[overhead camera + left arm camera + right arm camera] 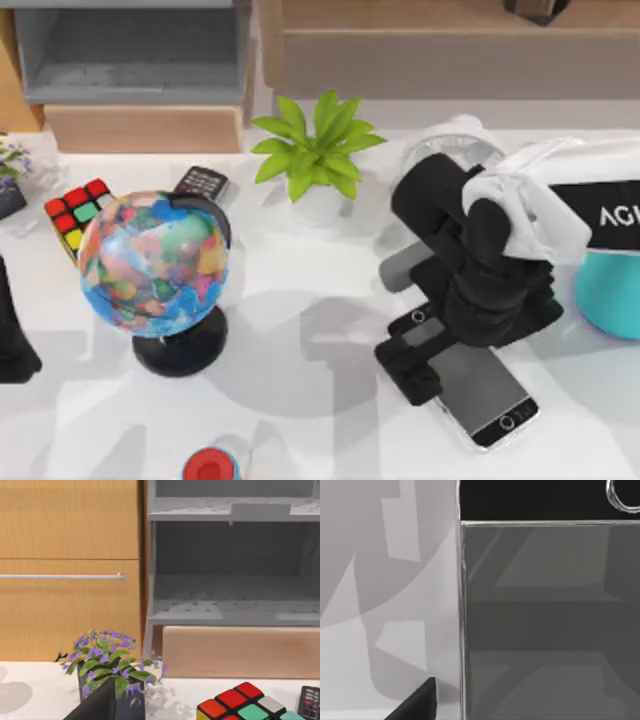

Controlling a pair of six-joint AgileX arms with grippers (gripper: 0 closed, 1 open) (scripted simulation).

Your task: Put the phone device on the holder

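The phone device (485, 390) lies flat on the white table (300, 400), toward the top view's right front, screen up. The right gripper (425, 350) sits low over its upper end, fingers straddling the phone's width; I cannot tell whether they clench it. A teal object (610, 295) is near on the right. A potted plant (318, 160), globe (155, 265), puzzle cube (75, 212) and dark keypad gadget (203, 183) stand well away from the phone. The left arm (12, 330) is parked at the left edge.

the top camera is looking down at an angle over the table. the left wrist camera is facing the cube (240, 705) beside the globe, low. the right wrist camera is hovering close over the phone device (545, 620).
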